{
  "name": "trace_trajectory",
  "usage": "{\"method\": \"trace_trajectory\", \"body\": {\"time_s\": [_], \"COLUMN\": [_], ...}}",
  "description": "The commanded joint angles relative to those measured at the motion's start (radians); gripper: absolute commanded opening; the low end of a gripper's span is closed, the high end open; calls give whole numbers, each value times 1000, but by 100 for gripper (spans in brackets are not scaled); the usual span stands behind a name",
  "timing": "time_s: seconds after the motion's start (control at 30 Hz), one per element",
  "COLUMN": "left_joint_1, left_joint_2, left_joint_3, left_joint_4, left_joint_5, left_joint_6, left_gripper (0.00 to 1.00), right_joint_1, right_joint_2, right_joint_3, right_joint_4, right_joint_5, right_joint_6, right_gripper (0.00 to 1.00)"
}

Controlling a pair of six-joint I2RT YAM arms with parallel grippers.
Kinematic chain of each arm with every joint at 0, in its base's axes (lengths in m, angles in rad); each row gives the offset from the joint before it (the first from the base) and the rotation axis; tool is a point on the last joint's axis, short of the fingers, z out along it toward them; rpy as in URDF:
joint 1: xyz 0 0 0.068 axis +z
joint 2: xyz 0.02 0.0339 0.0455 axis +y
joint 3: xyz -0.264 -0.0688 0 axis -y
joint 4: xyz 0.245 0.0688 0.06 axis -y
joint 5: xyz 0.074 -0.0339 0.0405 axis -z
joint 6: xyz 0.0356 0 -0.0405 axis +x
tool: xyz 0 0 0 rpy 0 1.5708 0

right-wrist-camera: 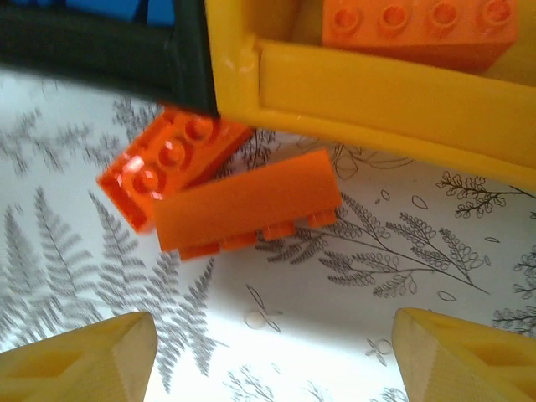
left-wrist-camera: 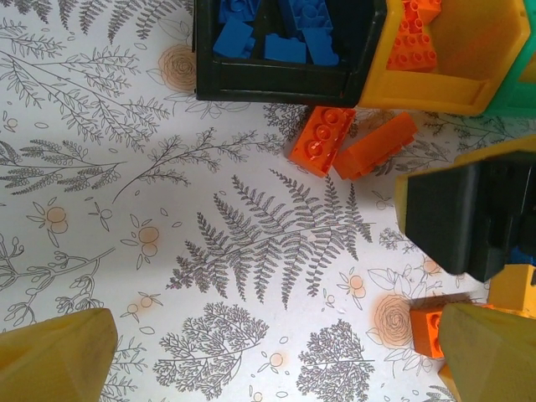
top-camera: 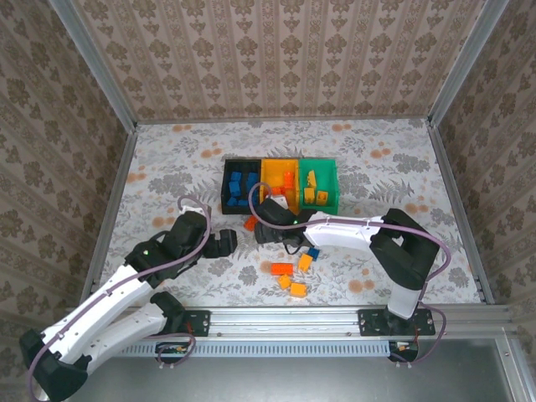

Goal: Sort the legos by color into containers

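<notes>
The containers stand in a row: black (top-camera: 241, 186) with blue legos, yellow-orange (top-camera: 280, 182) with red-orange ones, green (top-camera: 319, 182) with yellow ones. Two red-orange legos (right-wrist-camera: 172, 163) (right-wrist-camera: 247, 201) lie touching each other on the table just in front of the black bin (right-wrist-camera: 100, 50) and the yellow-orange bin (right-wrist-camera: 377, 100). My right gripper (right-wrist-camera: 272, 360) hovers open just short of them, nothing between its fingers. My left gripper (left-wrist-camera: 272, 360) is open over bare tablecloth to the left, and its view takes in the same two legos (left-wrist-camera: 322, 138) (left-wrist-camera: 374, 146).
More loose legos lie nearer the arms: a blue one (top-camera: 313, 252), a red-orange one (top-camera: 282, 269) and yellow-orange ones (top-camera: 305, 262) (top-camera: 298, 290). The right gripper's black body (left-wrist-camera: 469, 213) sits close to my left gripper's right finger (left-wrist-camera: 490, 352). Patterned walls enclose the table.
</notes>
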Motion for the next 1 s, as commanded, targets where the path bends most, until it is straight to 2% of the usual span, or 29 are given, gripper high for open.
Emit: {"method": "trace_trajectory", "body": {"time_s": [0.0,0.1,0.27,0.7,0.8,0.97], "left_joint_1": [8,8,8,9,9,9], "left_joint_2": [-30,-50,-80,-103,-114,-119], "left_joint_3": [-21,-30,-49,-75,-82,-92], "left_joint_4": [15,16,13,22,23,37], "left_joint_5": [14,24,30,68,67,73], "left_joint_6": [-17,-17,-21,-25,-29,-33], "left_gripper": [100,100,100,100,100,100], "right_joint_1": [-1,-1,-6,-30,-43,-60], "right_joint_2": [9,30,98,167,161,112], "right_joint_3": [27,50,123,114,85,20], "right_joint_4": [78,83,-11,-74,-77,-65], "right_joint_5": [41,57,52,62,46,43], "right_joint_6": [225,285,363,527,538,518], "right_gripper": [76,76,76,70,64,46]}}
